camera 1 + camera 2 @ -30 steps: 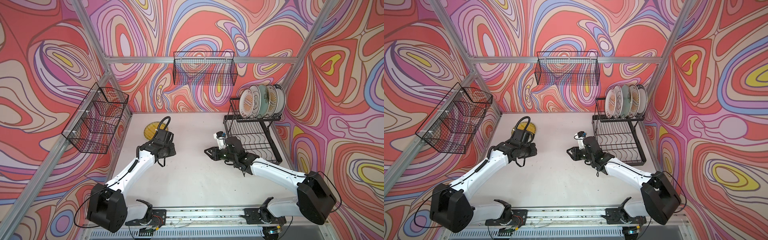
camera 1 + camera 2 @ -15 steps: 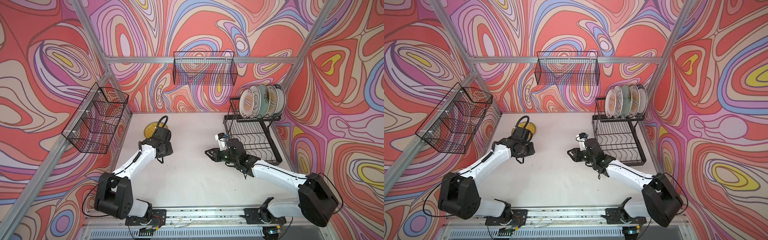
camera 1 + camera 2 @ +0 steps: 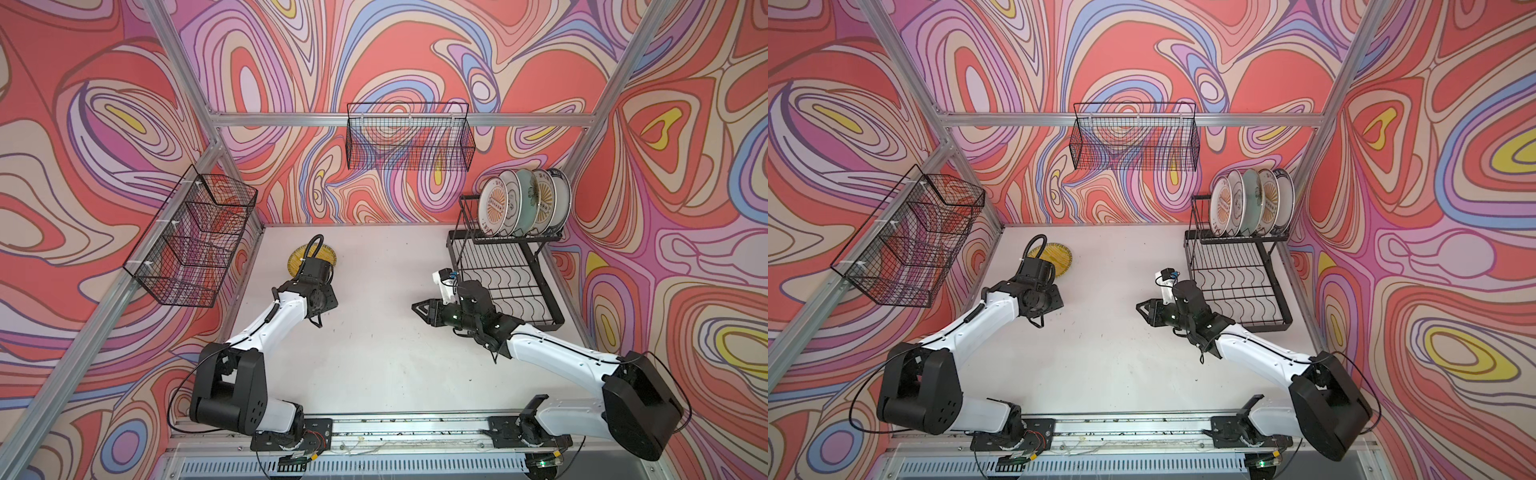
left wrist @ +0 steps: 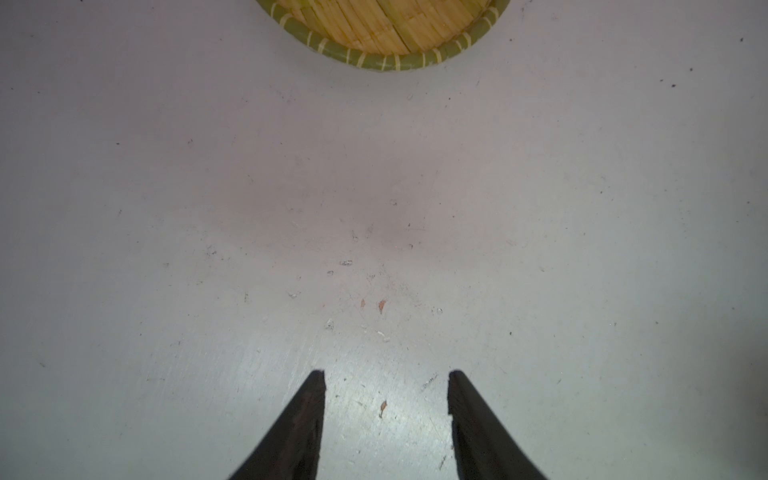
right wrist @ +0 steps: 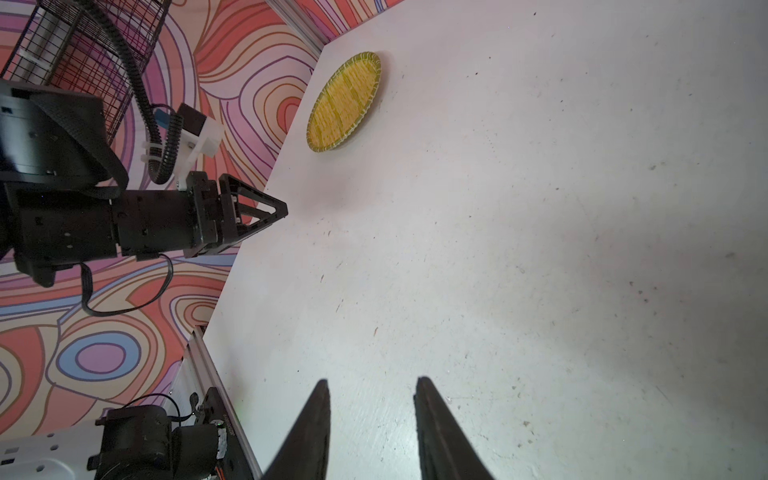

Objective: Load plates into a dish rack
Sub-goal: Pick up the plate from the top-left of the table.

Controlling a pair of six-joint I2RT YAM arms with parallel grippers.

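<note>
Left pincer (image 4: pixel 386 374) and right pincer (image 5: pixel 371 382) stand parted, empty; yellow striped plate (image 3: pixel 1061 257) lies flat at the worktop's (image 3: pixel 1100 353) eleven o'clock.

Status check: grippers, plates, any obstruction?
Left gripper open, empty; right gripper open, empty. Five plates standing in dish rack upper tier; yellow plate flat on table. Nothing between it and left gripper.

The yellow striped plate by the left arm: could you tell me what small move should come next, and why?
Probably ease the left gripper, jaws open and empty, forward to the near rim of the yellow striped plate, which lies flat ahead; the other five plates stand in the dish rack.
</note>
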